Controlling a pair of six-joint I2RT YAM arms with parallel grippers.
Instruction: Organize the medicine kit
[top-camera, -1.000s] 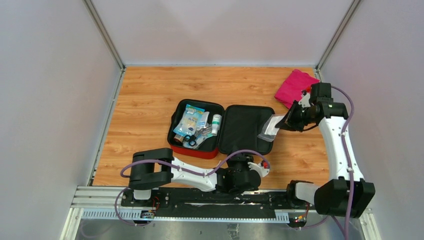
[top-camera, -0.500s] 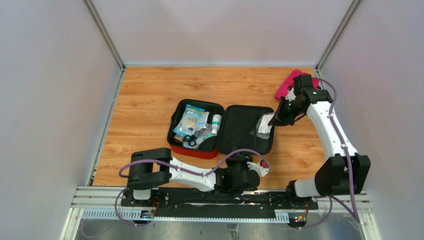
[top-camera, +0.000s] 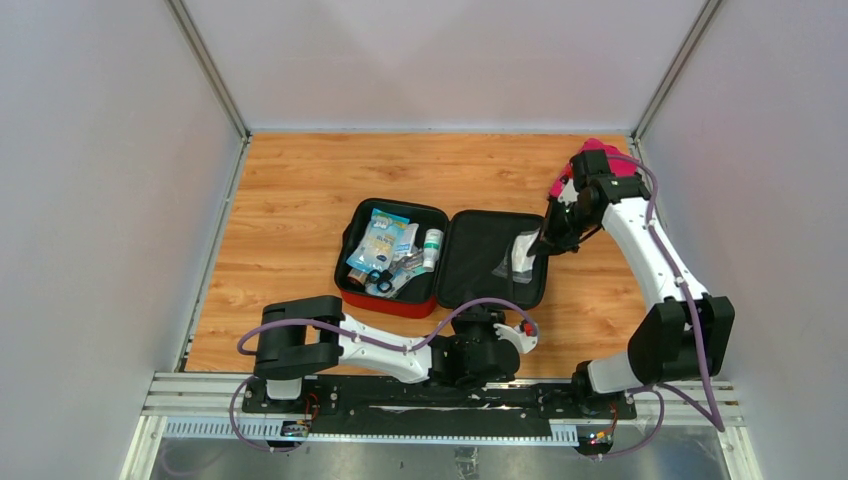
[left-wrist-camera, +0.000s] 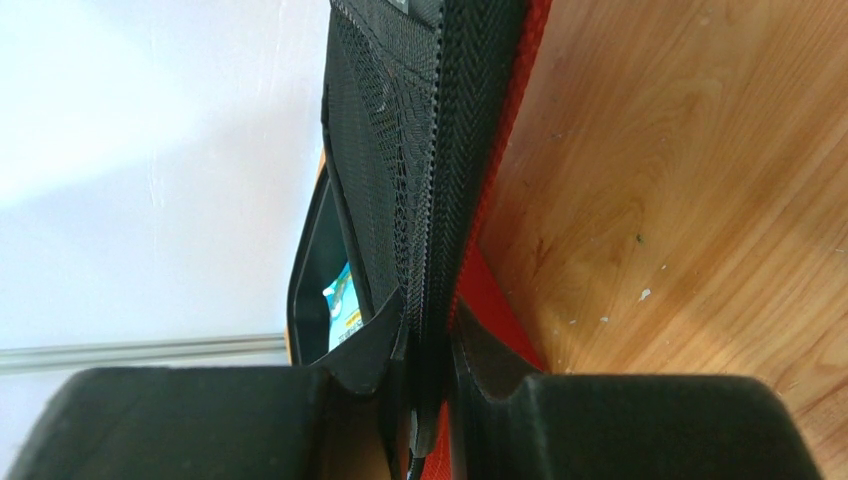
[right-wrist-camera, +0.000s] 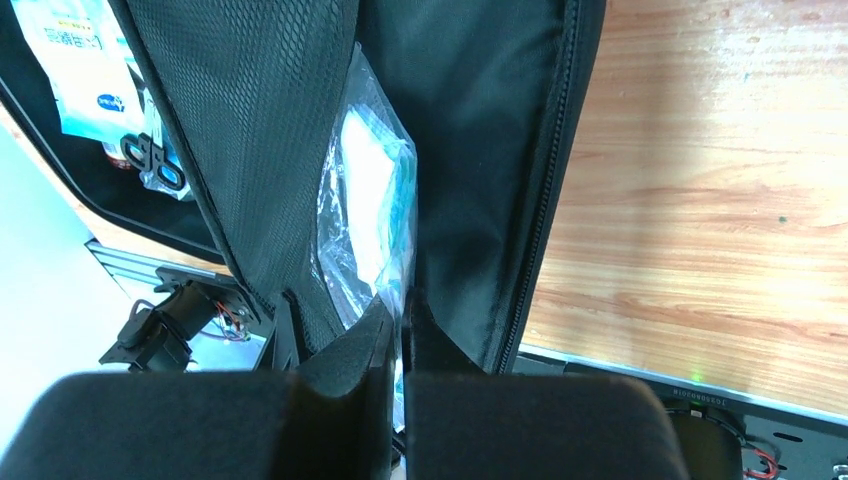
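Observation:
The red medicine kit (top-camera: 385, 301) lies open mid-table, its black lid (top-camera: 480, 262) flat to the right. My left gripper (top-camera: 487, 318) is shut on the lid's near zip rim (left-wrist-camera: 450, 150), one finger on each side of it, as its wrist view (left-wrist-camera: 430, 325) shows. My right gripper (top-camera: 540, 245) is shut on a clear plastic packet (top-camera: 522, 255) with white and teal contents. That packet (right-wrist-camera: 370, 200) hangs from the right gripper (right-wrist-camera: 400, 310) over the lid, at the edge of the mesh pocket (right-wrist-camera: 250, 130).
The kit's left half holds a blue-white pouch (top-camera: 380, 238), a small white bottle (top-camera: 432, 246) and scissors (top-camera: 379, 281). A magenta cloth (top-camera: 592, 149) lies at the back right, mostly behind the right arm. White walls close in the table.
The right arm has moved a little left, carrying the packet farther in over the lid. The left arm and the kit have not moved.

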